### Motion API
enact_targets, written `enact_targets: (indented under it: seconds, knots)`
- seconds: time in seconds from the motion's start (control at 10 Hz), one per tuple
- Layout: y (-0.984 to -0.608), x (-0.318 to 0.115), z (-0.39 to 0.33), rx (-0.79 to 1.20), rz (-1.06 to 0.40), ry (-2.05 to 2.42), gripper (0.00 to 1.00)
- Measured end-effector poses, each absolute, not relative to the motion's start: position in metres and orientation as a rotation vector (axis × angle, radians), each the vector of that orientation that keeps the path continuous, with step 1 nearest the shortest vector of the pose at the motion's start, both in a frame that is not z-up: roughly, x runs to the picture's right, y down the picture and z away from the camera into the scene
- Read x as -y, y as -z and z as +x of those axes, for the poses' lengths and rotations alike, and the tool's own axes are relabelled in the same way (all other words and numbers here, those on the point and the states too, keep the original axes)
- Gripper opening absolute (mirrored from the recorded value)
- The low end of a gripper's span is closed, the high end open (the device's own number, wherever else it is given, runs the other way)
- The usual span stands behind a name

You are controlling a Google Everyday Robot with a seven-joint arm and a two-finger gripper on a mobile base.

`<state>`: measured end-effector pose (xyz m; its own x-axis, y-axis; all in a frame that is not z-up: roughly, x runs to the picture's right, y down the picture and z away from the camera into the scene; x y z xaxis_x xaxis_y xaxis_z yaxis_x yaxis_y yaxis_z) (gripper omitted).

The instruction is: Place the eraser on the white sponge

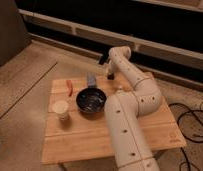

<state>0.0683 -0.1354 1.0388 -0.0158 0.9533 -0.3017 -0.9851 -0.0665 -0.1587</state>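
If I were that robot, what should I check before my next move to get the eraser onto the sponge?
1. Eraser found: ok, a small dark block near the wooden table's far edge.
2. Gripper at the eraser: ok, directly above it.
3. Eraser gripped: cannot tell.
4. Top of the white sponge free: ok, nothing lies on it.
5. Way to the sponge: ok, the dark bowl sits nearer the camera, not between them.
6. Eraser on the sponge: not ok, they are apart.

One high view from behind arm [126, 122], facing table [82, 136]; gripper [104, 59] far edge.
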Motion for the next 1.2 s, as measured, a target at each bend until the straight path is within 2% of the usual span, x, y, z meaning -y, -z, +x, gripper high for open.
enact_targets:
  seconds: [0.4, 0.8, 1.0, 1.2]
  knots:
    - [-1.026, 0.145, 0.018, -0.038, -0.408, -1.561, 0.00]
    - [-0.993, 0.155, -0.041, 0.064, -0.425, -1.496, 0.00]
    - [-0.983, 0.140, -0.053, 0.068, -0.435, -1.479, 0.00]
    - [-0.989, 0.106, -0.054, 0.006, -0.458, -1.467, 0.00]
